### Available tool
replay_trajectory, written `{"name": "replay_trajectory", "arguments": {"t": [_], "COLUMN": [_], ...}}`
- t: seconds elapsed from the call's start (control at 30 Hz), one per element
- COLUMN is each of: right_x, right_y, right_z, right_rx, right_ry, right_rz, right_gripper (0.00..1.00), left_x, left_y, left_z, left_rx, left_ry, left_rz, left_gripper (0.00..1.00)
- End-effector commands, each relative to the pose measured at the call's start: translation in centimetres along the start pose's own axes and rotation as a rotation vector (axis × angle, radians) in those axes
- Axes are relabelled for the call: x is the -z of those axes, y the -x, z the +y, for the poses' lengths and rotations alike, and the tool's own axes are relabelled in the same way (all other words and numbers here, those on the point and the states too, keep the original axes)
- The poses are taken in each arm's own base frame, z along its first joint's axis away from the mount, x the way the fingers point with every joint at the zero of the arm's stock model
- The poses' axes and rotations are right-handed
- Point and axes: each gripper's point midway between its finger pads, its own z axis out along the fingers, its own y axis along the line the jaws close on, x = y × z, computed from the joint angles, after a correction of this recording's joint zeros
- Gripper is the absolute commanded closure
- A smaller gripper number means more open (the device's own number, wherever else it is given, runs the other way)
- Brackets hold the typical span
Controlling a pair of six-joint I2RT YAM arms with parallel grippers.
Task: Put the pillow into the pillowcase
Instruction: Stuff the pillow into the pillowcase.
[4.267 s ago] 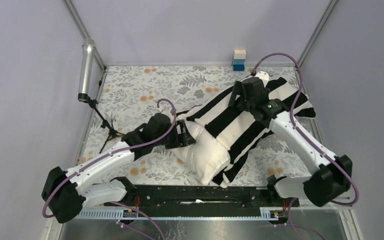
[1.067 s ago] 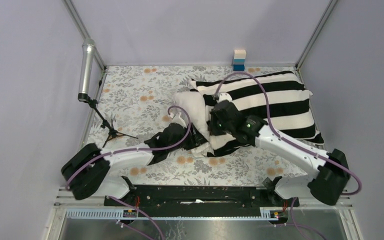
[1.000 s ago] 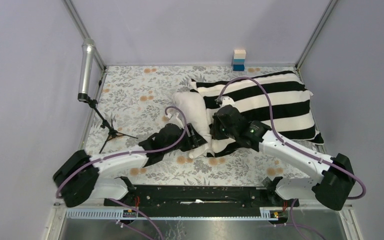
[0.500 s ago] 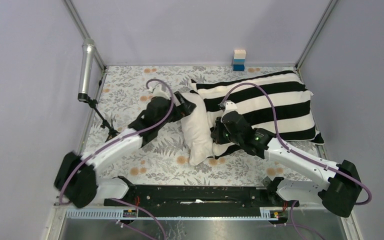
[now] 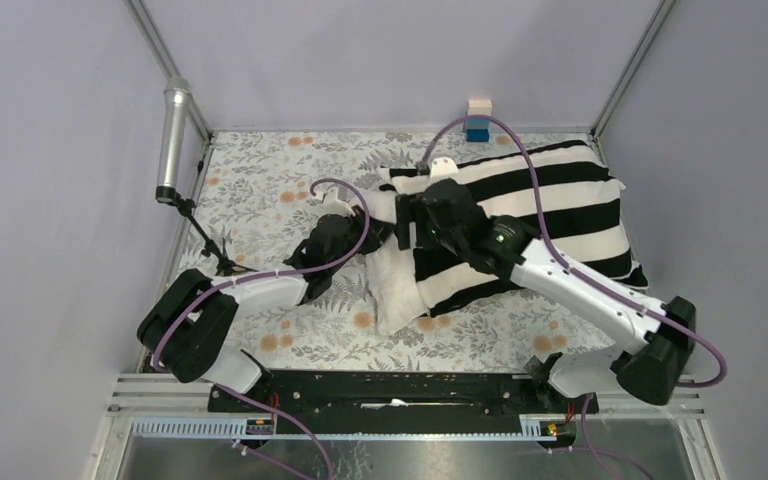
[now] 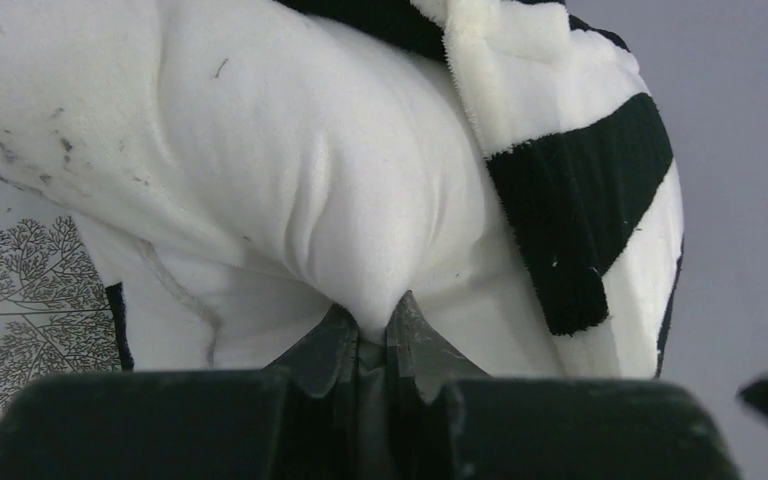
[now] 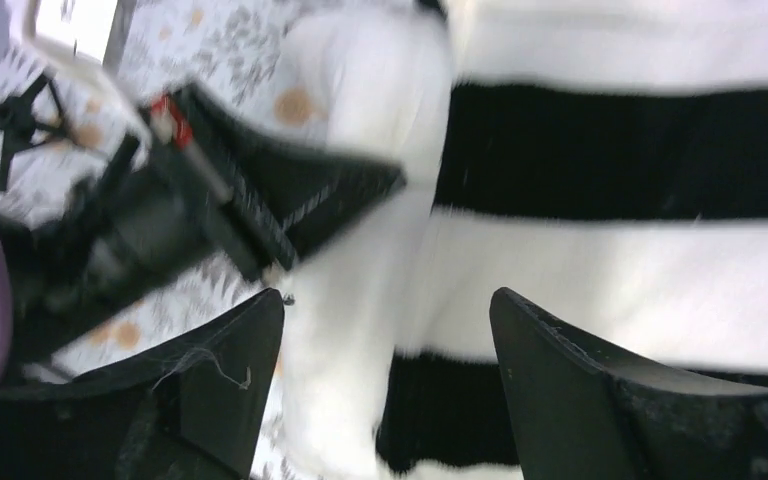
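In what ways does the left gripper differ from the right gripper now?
The left gripper is shut, pinching a fold of the pillow; the right gripper is open and grips nothing. The left gripper touches bare cream cloth; the right gripper hangs over the edge of the striped pillowcase. Both are at the pillowcase's mouth, where the pillow sticks out.

Floral-printed covering spread over the counter, grey leaves with orange blooms. At the far edge, a small stack of blocks, cream over blue. Near the left edge, a silver cylinder tilted on a black tripod stand. Black rail along the near edge.
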Motion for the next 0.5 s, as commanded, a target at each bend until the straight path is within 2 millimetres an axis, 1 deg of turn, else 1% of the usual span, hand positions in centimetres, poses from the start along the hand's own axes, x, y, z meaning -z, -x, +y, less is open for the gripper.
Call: {"name": "replay_trajectory", "arguments": {"t": [0.0, 0.1, 0.2, 0.27, 0.3, 0.33, 0.4, 0.47], "right_x": [-1.5, -3.9, -6.0, -7.1, -8.0, -8.6, -9.6, -10.2], "right_y": [4.1, 4.9, 5.0, 5.1, 5.2, 5.5, 6.0, 7.0], "right_z": [-2.0, -3.0, -3.7, -4.4, -4.9, -5.5, -7.2, -8.8], "right_rx": [0.125, 0.174, 0.219, 0.253, 0.262, 0.255, 0.241, 0.232], "right_ry": [-0.205, -0.286, -0.351, -0.412, -0.44, -0.467, -0.527, -0.583], "right_rz": [-0.07, -0.053, -0.027, -0.011, 0.0, 0.006, 0.011, 0.004], "right_gripper": [0.17, 0.16, 0.14, 0.14, 0.14, 0.15, 0.24, 0.3], "left_x": [1.4, 1.5, 1.6, 1.6, 1.6, 1.7, 1.8, 1.9], "left_y": [-0.4, -0.3, -0.1, 0.1, 0.1, 0.2, 0.1, 0.0], "left_z": [-2.3, -2.8, -3.1, -3.2, -3.4, -3.4, -3.4, -3.3], "left_rx": [-0.028, -0.028, -0.027, -0.028, -0.027, -0.025, -0.023, -0.022], "left_ry": [-0.141, -0.165, -0.176, -0.182, -0.189, -0.192, -0.191, -0.192], "left_rz": [-0.021, -0.028, -0.037, -0.042, -0.047, -0.049, -0.048, -0.047], "left_gripper": [1.0, 1.0, 1.0, 1.0, 1.0, 1.0, 1.0, 1.0]}}
